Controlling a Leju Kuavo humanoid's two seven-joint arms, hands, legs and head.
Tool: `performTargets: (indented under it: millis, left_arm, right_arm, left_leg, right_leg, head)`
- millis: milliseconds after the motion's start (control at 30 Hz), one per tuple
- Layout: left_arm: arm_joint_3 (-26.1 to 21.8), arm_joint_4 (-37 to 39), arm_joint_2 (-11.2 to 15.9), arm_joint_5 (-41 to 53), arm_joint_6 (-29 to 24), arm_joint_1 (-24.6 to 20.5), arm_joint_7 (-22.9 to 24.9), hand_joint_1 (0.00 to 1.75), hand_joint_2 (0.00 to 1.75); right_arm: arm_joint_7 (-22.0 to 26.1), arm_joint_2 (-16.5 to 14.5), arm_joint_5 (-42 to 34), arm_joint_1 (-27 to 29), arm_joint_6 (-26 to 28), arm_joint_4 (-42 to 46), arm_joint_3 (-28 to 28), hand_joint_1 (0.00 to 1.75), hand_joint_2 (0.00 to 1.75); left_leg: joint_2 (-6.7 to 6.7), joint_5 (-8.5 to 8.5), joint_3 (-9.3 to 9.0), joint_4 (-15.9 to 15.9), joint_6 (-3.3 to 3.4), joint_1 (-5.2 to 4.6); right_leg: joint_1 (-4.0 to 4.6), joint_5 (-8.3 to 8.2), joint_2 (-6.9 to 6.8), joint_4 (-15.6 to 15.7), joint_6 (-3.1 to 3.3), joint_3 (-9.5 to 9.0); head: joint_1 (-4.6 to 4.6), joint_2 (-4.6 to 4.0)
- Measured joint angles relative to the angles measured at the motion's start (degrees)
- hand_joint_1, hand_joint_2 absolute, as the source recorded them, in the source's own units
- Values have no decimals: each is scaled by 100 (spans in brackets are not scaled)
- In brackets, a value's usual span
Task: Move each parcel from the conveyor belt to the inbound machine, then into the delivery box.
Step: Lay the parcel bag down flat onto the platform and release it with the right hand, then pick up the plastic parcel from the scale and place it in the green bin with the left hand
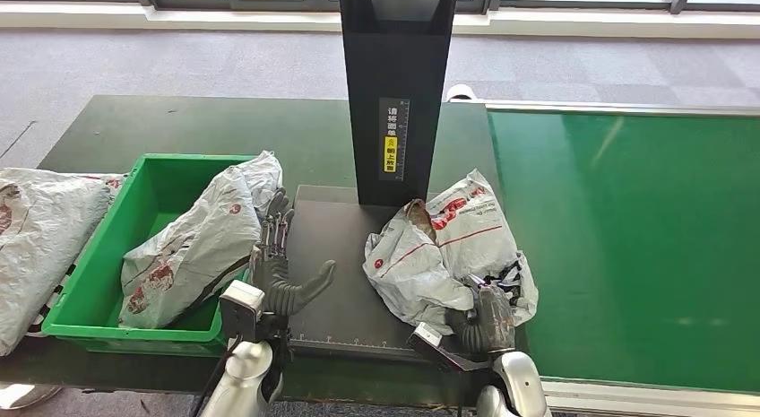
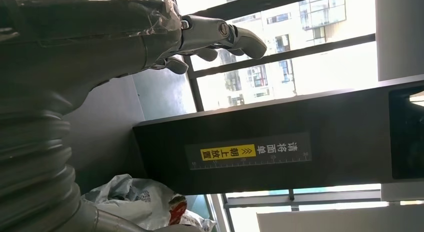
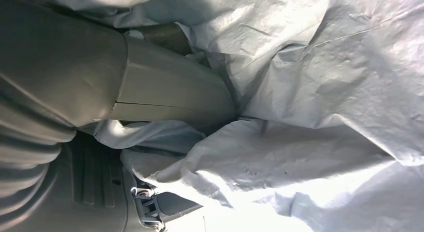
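The fingers (image 1: 491,302) of the right hand (image 1: 487,320) close around the near edge of a crumpled grey parcel (image 1: 444,249) lying on the dark scanner plate (image 1: 327,256), its length running away toward the black post (image 1: 395,85). The left hand (image 1: 282,278), fingers spread and holding nothing, hovers beside the green bin (image 1: 94,282), where another parcel (image 1: 193,242) leans.

A dark green table (image 1: 179,130) carries a green bin (image 1: 90,291) and the black inbound machine's platform (image 1: 332,256).
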State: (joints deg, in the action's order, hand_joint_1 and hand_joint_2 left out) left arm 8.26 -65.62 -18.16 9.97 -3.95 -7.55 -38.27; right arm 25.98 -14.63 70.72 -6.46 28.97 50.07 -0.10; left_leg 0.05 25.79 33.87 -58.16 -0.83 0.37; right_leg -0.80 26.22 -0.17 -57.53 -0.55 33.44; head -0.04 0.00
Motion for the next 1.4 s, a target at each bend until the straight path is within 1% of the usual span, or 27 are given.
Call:
performTargets:
  millis: [100, 233, 300, 367, 467, 800, 933, 967, 1100, 1400]
  left_arm:
    - [1, -1, 0, -1, 5, 0, 0, 0, 175]
    - [3, 5, 0, -2, 39, -3, 0, 0, 175]
    - [14, 8, 1, -14, 43, -6, 0, 0, 175]
    - [27, 9, 2, -32, 43, -9, 0, 0, 175]
    - [39, 9, 3, -50, 43, -11, 0, 0, 175]
    - [80, 24, 7, -80, 43, -21, 0, 0, 175]
    - [89, 36, 8, -90, 42, -23, 0, 0, 175]
    - [91, 36, 8, -93, 39, -24, 0, 0, 175]
    - [96, 36, 10, -107, 23, -24, 0, 0, 175]
    - [104, 36, 11, -105, -17, -24, 0, 0, 175]
  right_arm:
    - [152, 1, -168, 3, -97, -3, 7, 175, 175]
    - [955, -7, -1023, 89, -738, 114, 152, 175, 175]
    - [1147, -13, -1310, 171, -1034, 269, 313, 175, 175]
    - [1181, -16, -1471, 242, -1202, 412, 479, 175, 175]
    - [1187, -16, -1591, 319, -1312, 561, 642, 175, 175]
    - [1248, -14, -1726, 383, -1411, 736, 851, 175, 175]
    - [1253, -13, -1774, 384, -1401, 750, 887, 0, 175]
    - [1245, -12, -1775, 381, -1366, 749, 891, 0, 175]
    - [1160, -12, -1813, 344, -1168, 748, 895, 0, 0]
    - [1216, -12, -2156, 313, -813, 775, 894, 0, 0]
  left_leg:
    - [0, 0, 0, 0, 0, 0]
    - [0, 0, 0, 0, 0, 0]
    - [0, 0, 0, 0, 0, 0]
    - [0, 0, 0, 0, 0, 0]
    - [0, 0, 1, 0, 0, 0]
    - [0, 0, 2, 0, 0, -1]
    - [0, 0, 2, 0, 0, -1]
    - [0, 0, 2, 0, 0, -1]
    - [0, 0, 3, 0, 0, -1]
    - [0, 0, 3, 0, 0, -1]
  right_leg:
    - [0, 0, 0, 0, 0, 0]
    - [0, 0, 0, 0, 0, 1]
    - [0, 0, 0, 0, 0, 2]
    - [1, 0, 0, 0, 0, 2]
    - [0, 0, 0, 0, 0, 2]
    - [-2, 0, 0, 0, 0, 2]
    - [-1, 0, -1, 0, 0, 2]
    - [-1, 0, -1, 0, 0, 2]
    - [-1, 0, -1, 0, 0, 2]
    - [-2, 0, -1, 0, 0, 2]
  head:
    - [0, 0]
    - [0, 0]
    - [0, 0]
    - [0, 0]
    - [0, 0]
    - [0, 0]
    - [0, 0]
    - [0, 0]
    - [0, 0]
    - [0, 0]
